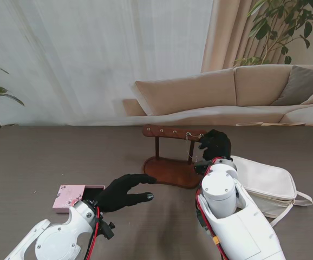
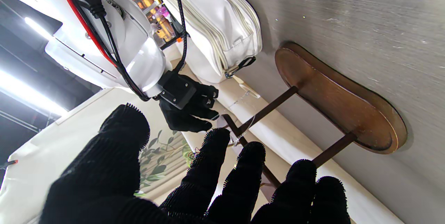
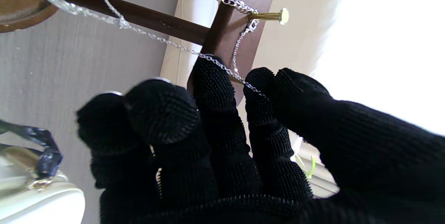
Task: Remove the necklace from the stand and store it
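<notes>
Nearest to me on the left, the left hand (image 1: 125, 192) hovers over the table (image 1: 37, 157) with its black-gloved fingers spread and nothing in them. Just beside its wrist, on its left, lies a pink box (image 1: 69, 196), apparently open, with a dark inside; small marks on its lid are too fine to read. On the right, a white bag (image 1: 265, 181) lies on the table beside the right forearm; no brand or writing shows on it.

Farther from me, the right hand (image 1: 216, 144) is up at the right end of the wooden stand (image 1: 170, 170), at its crossbar. In the right wrist view the thumb and forefinger pinch the thin silver necklace (image 3: 180, 47), the chain hanging slack from the fingertips (image 3: 212, 74). The necklace is not yet off: it hangs looped over a brass peg (image 3: 269, 16) on the crossbar, draping past one upright post.

Beyond the table stand a beige sofa (image 1: 227, 92) and pale curtains (image 1: 91, 54).
</notes>
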